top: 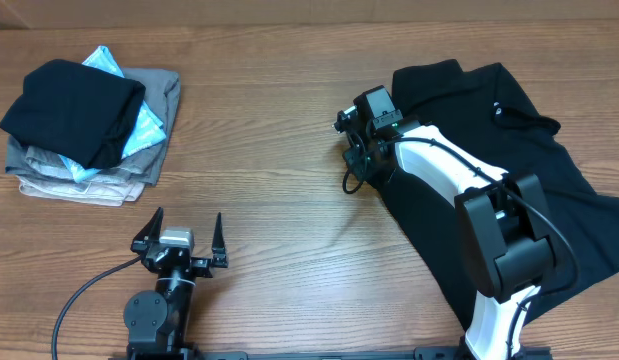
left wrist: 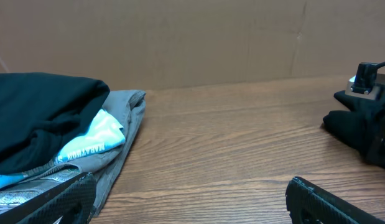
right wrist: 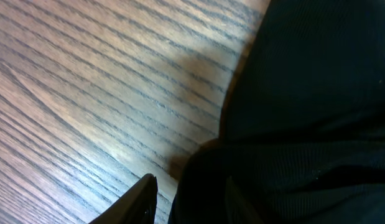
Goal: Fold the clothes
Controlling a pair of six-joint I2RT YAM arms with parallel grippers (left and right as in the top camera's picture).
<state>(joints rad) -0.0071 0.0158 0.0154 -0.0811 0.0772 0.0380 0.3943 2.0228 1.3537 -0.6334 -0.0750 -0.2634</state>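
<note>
Black shirt (top: 529, 150) lies spread, a bit rumpled, on the right side of the worktop (top: 289, 90), one edge running off the right border of the overhead view. Right tool (top: 354, 150) sits low at the shirt's left edge, where cloth meets bare wood. In the wrist view one finger (right wrist: 139, 196) shows beside a raised bunch of black fabric (right wrist: 304, 93); the other finger is hidden, so can't tell if it grips or is loose. Left tool (top: 189, 213) is near the front edge over bare wood, jaws wide, holding nothing, well apart from the shirt. Stack (top: 89, 130) of folded garments sits far left: black on top, light blue, grey, beige under.
</note>
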